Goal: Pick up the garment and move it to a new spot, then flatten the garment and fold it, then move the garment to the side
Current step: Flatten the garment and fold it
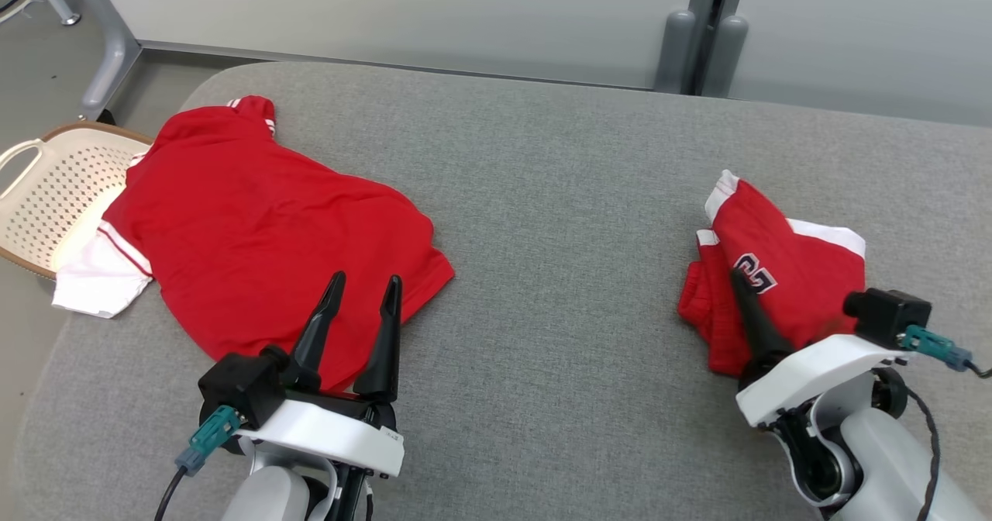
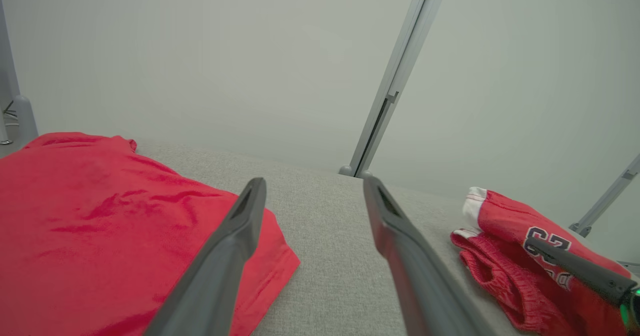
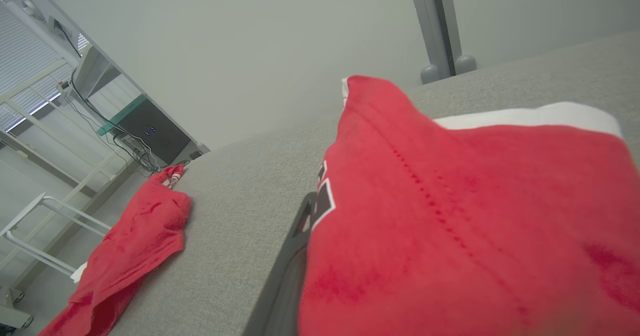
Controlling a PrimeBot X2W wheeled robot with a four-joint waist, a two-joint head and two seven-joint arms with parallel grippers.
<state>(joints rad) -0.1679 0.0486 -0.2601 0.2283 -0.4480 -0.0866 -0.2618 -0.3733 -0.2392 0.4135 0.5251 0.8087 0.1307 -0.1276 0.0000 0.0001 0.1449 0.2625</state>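
Head view, basket: a beige perforated basket (image 1: 46, 195) sits off the left edge of the grey padded table (image 1: 558, 195). The white edge of the red shirt (image 1: 256, 226) overhangs its rim; I cannot tell whether it rests inside.
Head view, shirt: spread over the table's left part.
Head view, shorts: the red shorts (image 1: 806, 273) lie bunched, number upward, on the table's right part, well apart from the shirt.
Head view, left gripper: the left gripper (image 1: 366, 277) hangs over the shirt's near hem, fingers apart.
Head view, right gripper: the right gripper (image 1: 736, 274) has its fingers together, pinched on the shorts.
Left wrist view, fingers: both dark fingers (image 2: 240, 236) stand wide apart, bare table between them, with the shirt on the view's left and the shorts on its right.
Right wrist view, shorts: red cloth drapes over the gripper; one dark finger (image 3: 292, 261) shows at the cloth's left edge.
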